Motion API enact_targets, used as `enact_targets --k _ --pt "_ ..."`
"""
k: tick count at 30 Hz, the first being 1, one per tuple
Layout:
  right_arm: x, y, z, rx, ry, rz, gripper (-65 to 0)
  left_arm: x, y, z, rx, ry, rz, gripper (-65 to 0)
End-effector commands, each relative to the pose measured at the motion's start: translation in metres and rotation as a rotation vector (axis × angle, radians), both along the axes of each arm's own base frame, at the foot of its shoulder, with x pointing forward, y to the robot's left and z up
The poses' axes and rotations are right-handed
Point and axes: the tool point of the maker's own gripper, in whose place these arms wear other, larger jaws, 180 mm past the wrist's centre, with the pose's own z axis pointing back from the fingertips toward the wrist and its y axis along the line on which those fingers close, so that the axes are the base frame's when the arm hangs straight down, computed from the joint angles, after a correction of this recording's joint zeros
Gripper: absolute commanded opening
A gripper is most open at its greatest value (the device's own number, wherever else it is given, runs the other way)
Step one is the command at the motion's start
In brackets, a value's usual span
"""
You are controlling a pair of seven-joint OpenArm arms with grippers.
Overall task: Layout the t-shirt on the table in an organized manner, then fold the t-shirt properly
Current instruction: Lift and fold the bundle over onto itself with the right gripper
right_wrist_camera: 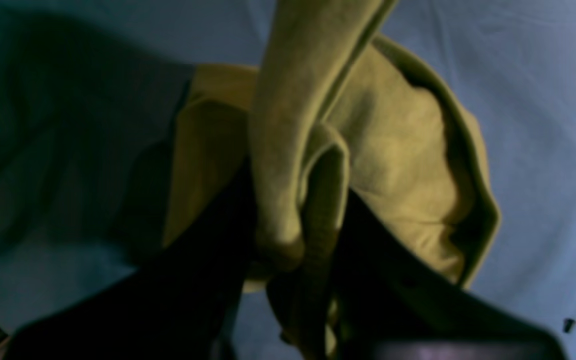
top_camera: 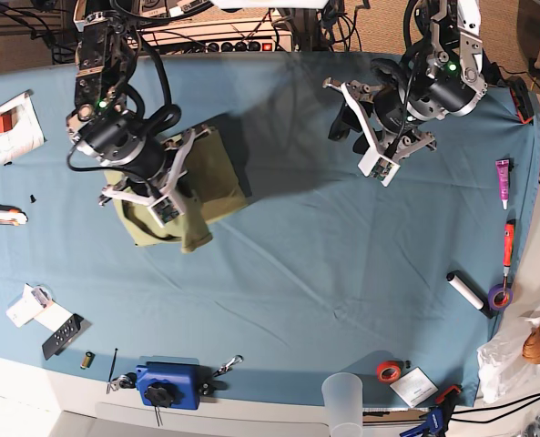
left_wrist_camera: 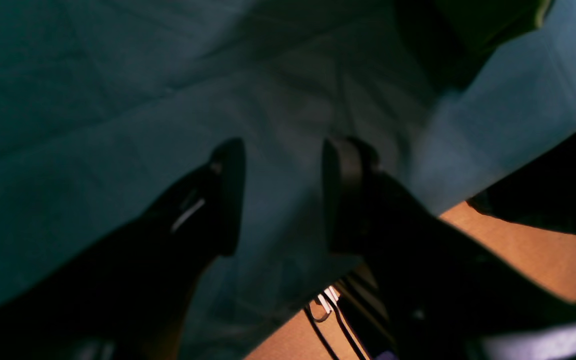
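table (top_camera: pixel 297 264), wrist cam – right gripper (right_wrist_camera: pixel 295 240) pinching t-shirt (right_wrist_camera: pixel 398 150)

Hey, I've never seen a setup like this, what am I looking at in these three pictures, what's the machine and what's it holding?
This is a robot with two arms working over a table covered in teal-blue cloth. One picture looks down from overhead and shows both arms. The other two come from small cameras mounted on each wrist, looking past the fingers.

The right gripper, on the left side of the overhead picture, is pinched on a bunched fold of an olive-green t-shirt, which lies crumpled rather than spread flat. The left gripper, on the overhead picture's right, hangs open above bare cloth and holds nothing.

Scattered near the table's edges are odd items: a clear plastic cup, a roll of red tape, a blue clamp-like tool and some pens.
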Motion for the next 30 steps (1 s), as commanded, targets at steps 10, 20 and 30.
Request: enact_targets --k 10,20,30 --pt "-0.019 0.019 0.002 0.056 0.049 0.069 -44.8 0.005 -0.003 0.010 -0.024 -0.044 -0.001 -40.8" --pt "-0.020 0.021 0.027 -0.004 -0.050 0.117 -44.8 0.004 -0.003 0.009 -0.021 -0.042 0.001 -40.8" --pt "0.005 0.016 0.064 0.063 -0.229 0.038 -45.1 0.005 -0.002 0.010 -0.023 -0.051 0.003 -40.8"
